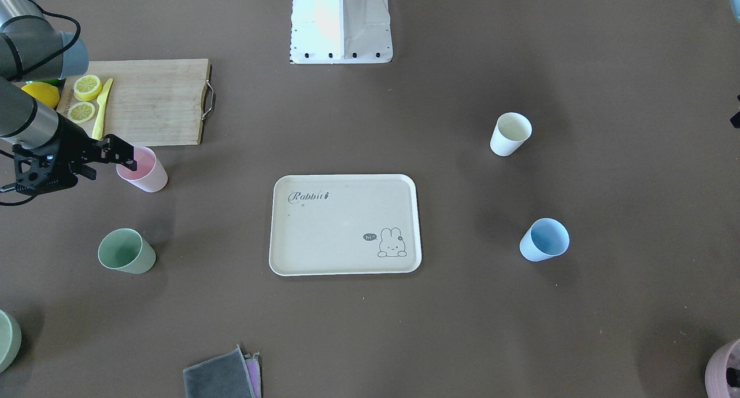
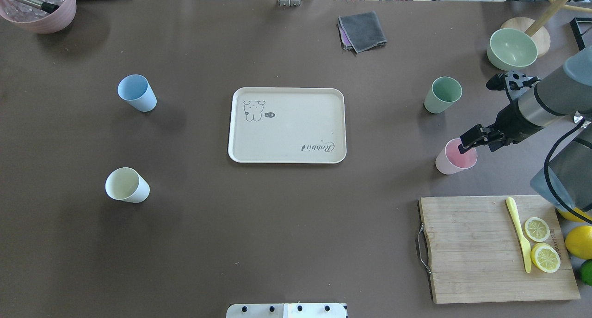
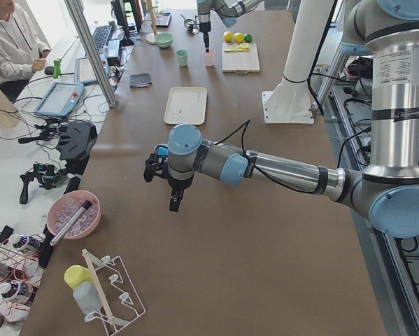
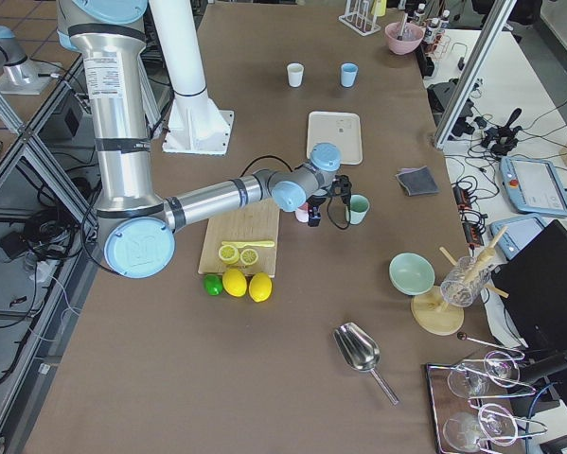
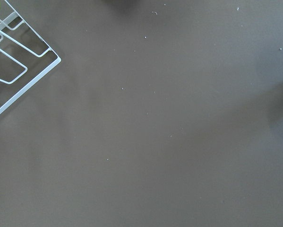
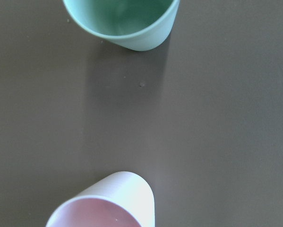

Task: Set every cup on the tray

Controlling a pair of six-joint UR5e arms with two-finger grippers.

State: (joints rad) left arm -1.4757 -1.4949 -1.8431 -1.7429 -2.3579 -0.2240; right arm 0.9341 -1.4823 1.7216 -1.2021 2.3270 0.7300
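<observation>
Pink cup holds one finger of the right gripper, jaws spread; green cup, cream cup and blue cup are empty; left gripper jaws cannot be told.

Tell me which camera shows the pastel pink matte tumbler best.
Overhead exterior: the pastel pink matte tumbler is whole, upright, with a fingertip of the right gripper over its mouth. Front-facing shows the same obliquely. Right wrist crops part of its rim; left wrist misses it; side views show it tiny or arm-blocked.
</observation>
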